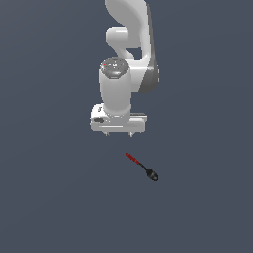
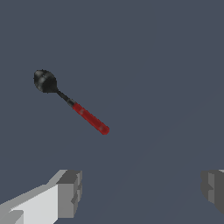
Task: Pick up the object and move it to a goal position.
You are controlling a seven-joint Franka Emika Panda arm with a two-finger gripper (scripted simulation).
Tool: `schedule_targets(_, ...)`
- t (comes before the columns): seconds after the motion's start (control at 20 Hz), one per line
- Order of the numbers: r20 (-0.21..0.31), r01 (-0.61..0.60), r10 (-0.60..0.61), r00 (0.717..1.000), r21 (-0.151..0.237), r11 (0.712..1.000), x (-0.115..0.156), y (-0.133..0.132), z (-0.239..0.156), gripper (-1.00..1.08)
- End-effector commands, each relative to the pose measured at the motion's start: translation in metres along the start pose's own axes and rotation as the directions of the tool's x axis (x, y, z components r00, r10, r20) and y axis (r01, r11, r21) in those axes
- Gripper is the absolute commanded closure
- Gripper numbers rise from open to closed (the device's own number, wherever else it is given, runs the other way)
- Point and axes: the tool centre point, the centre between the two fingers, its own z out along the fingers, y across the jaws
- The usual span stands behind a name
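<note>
Gripper (image 1: 118, 134) fingers (image 2: 68, 192) spread wide, holding nothing. Spoon (image 1: 142, 167) lies apart at approx. 5 o'clock from it, ext. view; black head toward 4.

The spoon (image 1: 142, 167) lies flat on the floor (image 1: 49, 197) (apart from the arm), below the jaws in the exterior view.

White arm upright, wrist pointing straight down; pincer (image 1: 118, 134) spread wide, fingers (image 2: 69, 192) empty.
</note>
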Motion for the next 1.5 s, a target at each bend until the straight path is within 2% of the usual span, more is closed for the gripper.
schedule_targets(0.0,0.000,0.000,0.000,1.000,0.000,1.000,0.000,0.000,0.000,-0.92)
schedule_targets(0.5,0.028,0.070,-0.070,0.997,0.004,0.998,-0.008,-0.019,0.012,-0.92)
schedule_targets(1.0,0.029,0.106,-0.106,0.994,0.003,0.994,-0.005,-0.023,0.016,-0.92)
schedule_targets(1.25,0.027,0.181,-0.181,0.983,0.001,0.983,0.003,-0.029,0.023,-0.92)
schedule_targets(1.45,0.025,0.271,-0.270,0.962,-0.001,0.963,0.012,-0.036,0.032,-0.92)
